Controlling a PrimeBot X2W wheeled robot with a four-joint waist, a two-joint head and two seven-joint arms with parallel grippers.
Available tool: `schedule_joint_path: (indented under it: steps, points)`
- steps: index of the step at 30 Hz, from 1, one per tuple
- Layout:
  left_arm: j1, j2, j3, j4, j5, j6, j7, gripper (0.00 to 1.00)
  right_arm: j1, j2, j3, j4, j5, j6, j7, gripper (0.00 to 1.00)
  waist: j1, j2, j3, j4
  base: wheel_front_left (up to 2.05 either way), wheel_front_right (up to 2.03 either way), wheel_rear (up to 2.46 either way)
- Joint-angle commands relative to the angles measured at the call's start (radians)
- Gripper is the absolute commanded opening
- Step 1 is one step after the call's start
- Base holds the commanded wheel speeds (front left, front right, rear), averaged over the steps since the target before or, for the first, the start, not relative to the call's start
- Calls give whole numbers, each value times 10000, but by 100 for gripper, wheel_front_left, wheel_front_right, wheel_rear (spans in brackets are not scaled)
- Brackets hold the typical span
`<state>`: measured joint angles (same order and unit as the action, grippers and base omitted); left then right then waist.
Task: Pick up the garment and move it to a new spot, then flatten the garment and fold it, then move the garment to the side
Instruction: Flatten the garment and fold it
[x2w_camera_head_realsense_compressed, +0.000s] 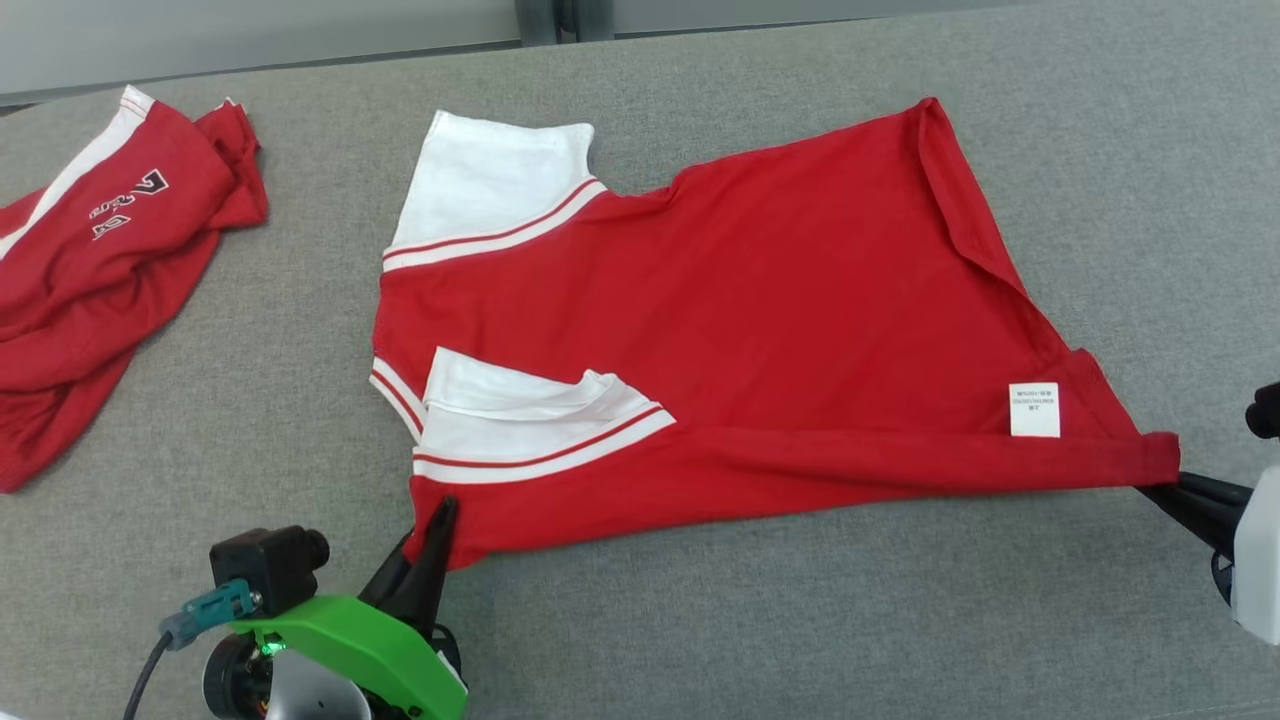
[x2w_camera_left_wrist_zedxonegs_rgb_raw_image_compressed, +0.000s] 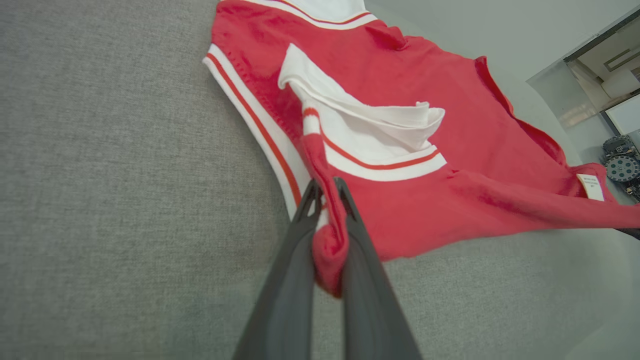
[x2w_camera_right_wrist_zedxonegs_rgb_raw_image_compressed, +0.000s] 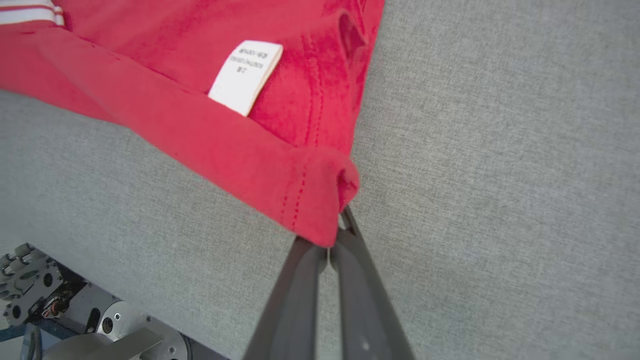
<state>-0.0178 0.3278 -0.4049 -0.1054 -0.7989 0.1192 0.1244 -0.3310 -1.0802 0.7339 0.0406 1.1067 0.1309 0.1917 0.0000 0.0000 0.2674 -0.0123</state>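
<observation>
cloth is gripped at both near corners in the head view: the red and white garment (x2w_camera_head_realsense_compressed: 760, 330) lies across the middle of the grey table (x2w_camera_head_realsense_compressed: 700, 630), white sleeves to the left and hem to the right. the left gripper (x2w_camera_head_realsense_compressed: 440, 525) is clamped on the near left corner. the right gripper (x2w_camera_head_realsense_compressed: 1165, 492) is clamped on the near right hem corner, near the white label (x2w_camera_head_realsense_compressed: 1034, 410). one sleeve (x2w_camera_head_realsense_compressed: 530, 425) is seen doubled over on the red body, and the far right edge is turned over. a second red garment (x2w_camera_head_realsense_compressed: 100, 270) is heaped at the left, well apart. in the left wrist view, a bunch of red cloth from the garment (x2w_camera_left_wrist_zedxonegs_rgb_raw_image_compressed: 450, 165) is pinched between the fingers of the left gripper (x2w_camera_left_wrist_zedxonegs_rgb_raw_image_compressed: 326, 195). in the right wrist view, the hem corner of the garment (x2w_camera_right_wrist_zedxonegs_rgb_raw_image_compressed: 200, 125) is nipped at the very tips of the right gripper (x2w_camera_right_wrist_zedxonegs_rgb_raw_image_compressed: 327, 235), with the label (x2w_camera_right_wrist_zedxonegs_rgb_raw_image_compressed: 245, 75) just beyond. the folding step is judged to be in hand, with the near side already folded over the body. for the next move, both corners would need to be laid down and let go, so that the doubled sleeve and the near side are left folded over. the slight hold at the right tips could be lost if the move is uneven.
</observation>
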Motion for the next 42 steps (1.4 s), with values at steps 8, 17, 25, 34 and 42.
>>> schedule_joint_path:
  steps: [8,17,25,34,42]
  points:
    - [702,189,-98,-638,-162,212,249,0,1087,-978,-667,-1085,1174,-3,144,0,0,0,-135,19,0,0,0]
    - [303,-5,-218,-373,-141,156,234,0,539,-846,-1170,-1043,1195,-3,1478,0,0,0,62,357,0,0,0]
    - [-7,-396,-381,351,36,60,-180,8,-146,391,-1104,403,748,-2,2986,0,0,0,-173,869,0,0,0]
    - [619,-663,-492,1237,-193,7,-557,100,177,1792,-1222,1700,-39,-2,2897,100,0,0,-1040,731,0,0,0]
    - [2081,-354,-129,1038,-96,382,-1424,100,1118,2193,-1872,2272,-832,-2,2108,100,0,0,-2379,234,0,0,0]
